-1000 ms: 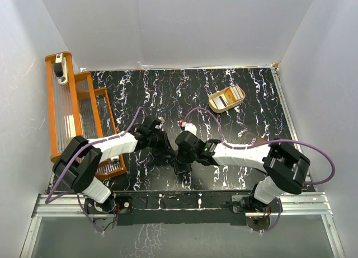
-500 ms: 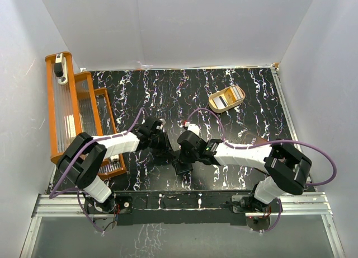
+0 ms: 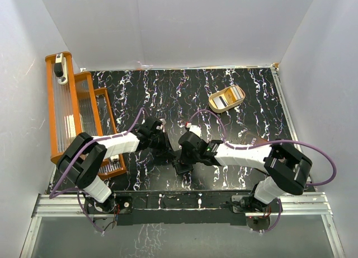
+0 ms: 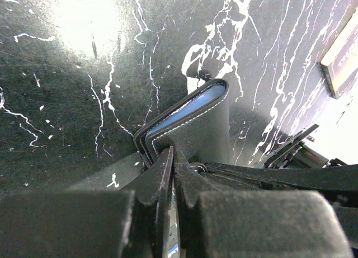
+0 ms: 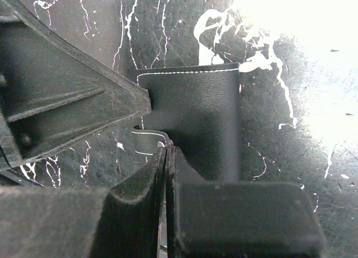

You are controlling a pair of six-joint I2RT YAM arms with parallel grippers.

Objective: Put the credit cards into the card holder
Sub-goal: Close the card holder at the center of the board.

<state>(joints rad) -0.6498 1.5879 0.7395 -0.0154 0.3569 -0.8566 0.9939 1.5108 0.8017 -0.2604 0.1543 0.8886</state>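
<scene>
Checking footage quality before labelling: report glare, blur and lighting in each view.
Left wrist: glare blows out the table at upper left; the left claw in the foreground is soft, the card holder edge sharp. Right wrist: a white-out patch at upper right; the right claw is blurred, the holder's surface crisp. Top external: even light, sharp, no strong glare.

Black card holder with white stitching, blue-grey inside. Black table with white marble veins. Orange rack, tan tray.

White walls, black white-veined table
</scene>
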